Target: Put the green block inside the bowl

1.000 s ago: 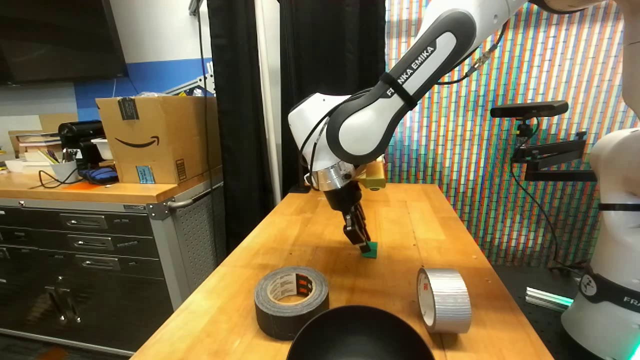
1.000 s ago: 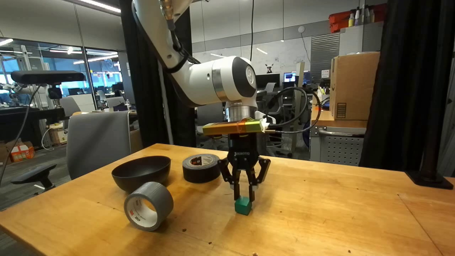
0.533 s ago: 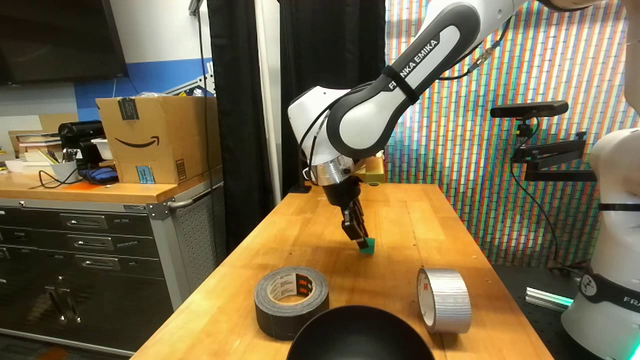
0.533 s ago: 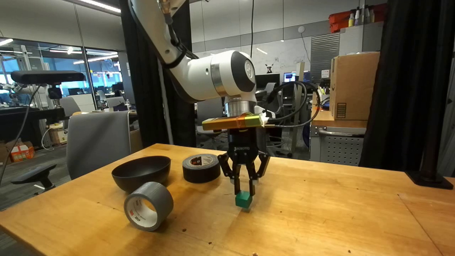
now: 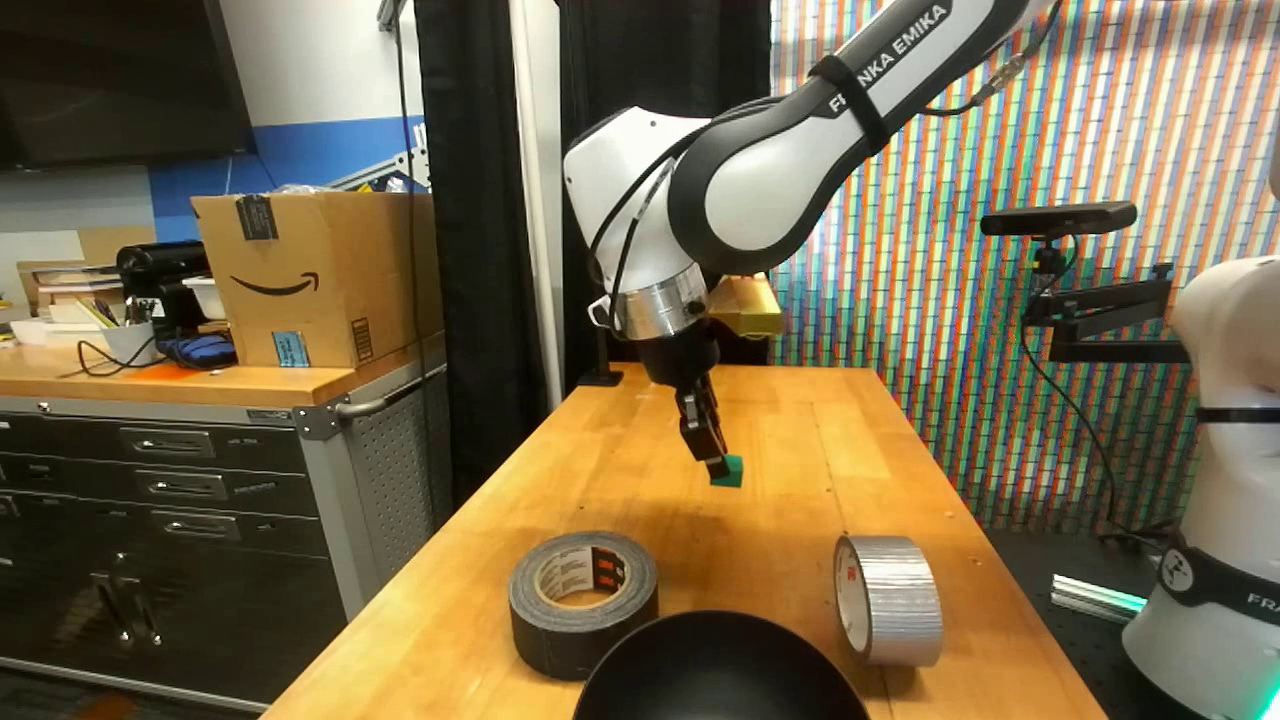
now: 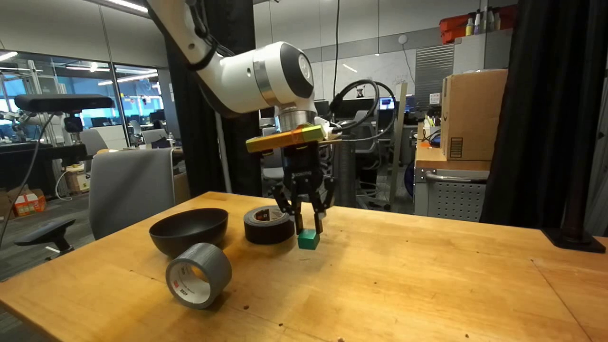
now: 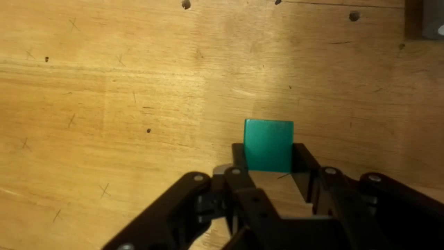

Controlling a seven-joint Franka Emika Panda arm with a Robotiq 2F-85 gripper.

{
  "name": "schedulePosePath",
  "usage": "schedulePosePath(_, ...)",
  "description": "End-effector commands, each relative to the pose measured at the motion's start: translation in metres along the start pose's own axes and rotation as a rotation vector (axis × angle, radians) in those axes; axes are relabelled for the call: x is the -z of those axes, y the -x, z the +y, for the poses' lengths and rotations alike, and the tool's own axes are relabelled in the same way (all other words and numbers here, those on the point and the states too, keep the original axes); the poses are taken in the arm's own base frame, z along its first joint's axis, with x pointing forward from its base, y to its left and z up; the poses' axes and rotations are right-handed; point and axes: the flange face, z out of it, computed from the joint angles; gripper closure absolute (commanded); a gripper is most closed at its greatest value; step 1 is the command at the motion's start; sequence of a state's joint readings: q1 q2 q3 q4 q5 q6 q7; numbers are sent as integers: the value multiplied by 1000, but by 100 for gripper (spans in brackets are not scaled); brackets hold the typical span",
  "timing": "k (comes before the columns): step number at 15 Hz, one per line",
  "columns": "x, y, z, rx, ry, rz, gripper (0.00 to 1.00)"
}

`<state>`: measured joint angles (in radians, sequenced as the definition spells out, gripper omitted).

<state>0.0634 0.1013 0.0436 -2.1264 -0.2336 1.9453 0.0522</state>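
Observation:
The small green block (image 6: 308, 240) is held above the wooden table in both exterior views, where it also shows small (image 5: 734, 472). My gripper (image 6: 309, 227) is shut on it, with one finger on each side. In the wrist view the block (image 7: 269, 139) sits between the two fingertips and sticks out past them. The wide black bowl (image 6: 190, 236) stands upright on the table, to the left of the gripper in that exterior view. In an exterior view the bowl (image 5: 720, 670) is at the bottom, cut off by the edge. The bowl is not in the wrist view.
A dark grey tape roll (image 6: 269, 234) lies flat beside the bowl, near the gripper's left. A silver tape roll (image 6: 216, 270) stands on its side in front of the bowl; it is right of the bowl in an exterior view (image 5: 900, 605). A grey object (image 7: 433, 21) shows at the wrist view's corner.
The gripper has lifted the green block from the table and moved it up and toward the bowl's side. The bowl and tape rolls have not moved.

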Motion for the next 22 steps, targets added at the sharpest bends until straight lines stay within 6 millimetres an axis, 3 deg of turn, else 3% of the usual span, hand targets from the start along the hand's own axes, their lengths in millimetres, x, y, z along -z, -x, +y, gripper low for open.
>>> schedulePosePath(1, 26, 12, -30, 37, 84, 12, 88)
schedulePosePath(14, 108, 23, -141, 185, 256, 91, 88)
schedulePosePath(18, 116, 34, -157, 215, 253, 102, 88)
schedulePosePath(22, 113, 44, -159, 224, 240, 92, 88)
